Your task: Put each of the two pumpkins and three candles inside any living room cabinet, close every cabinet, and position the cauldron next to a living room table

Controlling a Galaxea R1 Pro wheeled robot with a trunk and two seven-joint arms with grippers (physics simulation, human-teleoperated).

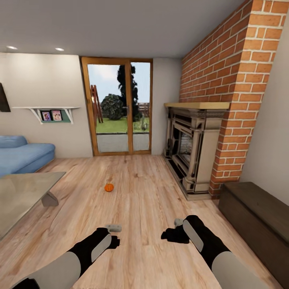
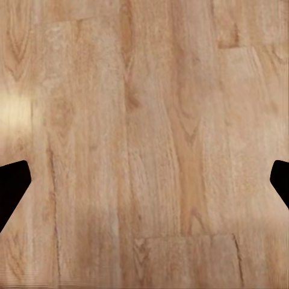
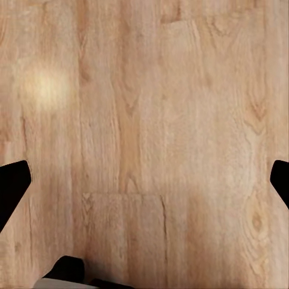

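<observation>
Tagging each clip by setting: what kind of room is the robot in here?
Most likely a living room in a house: a blue sofa beside a glass-topped table, a fireplace set in a brick chimney wall, wood plank floor, and glazed doors onto a garden.

Living room, wood plank floor (image 1: 152, 188). One small orange pumpkin (image 1: 108, 187) sits on the floor, in open space between the glass-topped table (image 1: 24, 192) and the fireplace (image 1: 192, 148). Low dark brown cabinet (image 1: 257, 216) stands against the right-hand wall beside the brick chimney (image 1: 228, 80), fronts closed. Blue sofa (image 1: 20, 154) at left. Left claw (image 1: 113, 229) and right claw (image 1: 176, 228) hang low above the floor, well short of the pumpkin.
</observation>
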